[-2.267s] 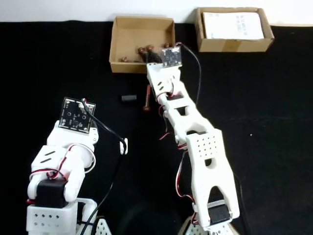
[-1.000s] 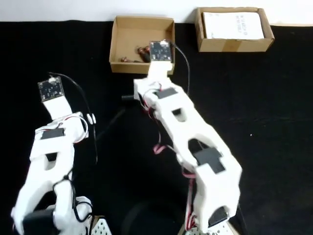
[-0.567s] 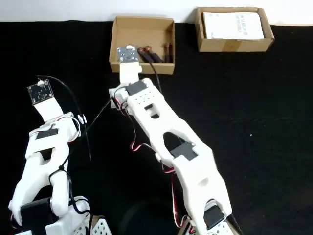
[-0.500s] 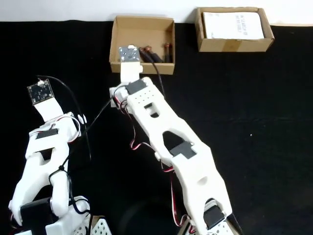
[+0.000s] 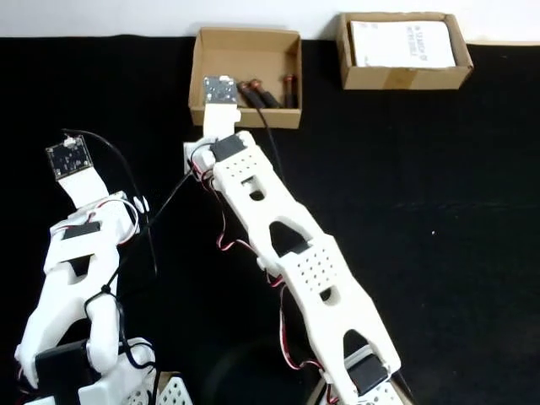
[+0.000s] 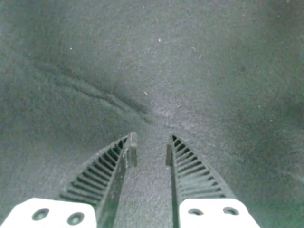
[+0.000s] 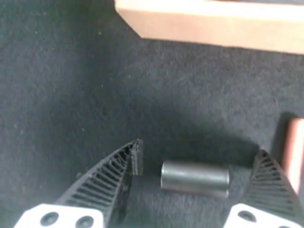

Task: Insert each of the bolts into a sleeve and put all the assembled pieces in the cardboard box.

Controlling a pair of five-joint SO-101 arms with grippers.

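Now the right end effector [image 7: 198, 155] has swung from the cardboard box [image 5: 243, 56] to straddle the sleeve [image 7: 194, 178], jaws wide apart.

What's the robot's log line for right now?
right gripper: open around sleeve on table | left gripper: open, empty | cardboard box: assembled pieces inside

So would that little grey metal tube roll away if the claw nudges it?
The short grey metal sleeve lies on its side, so a nudge could roll it. It looks smooth and rigid, so the right gripper might slip on it; the black cloth should slow it.
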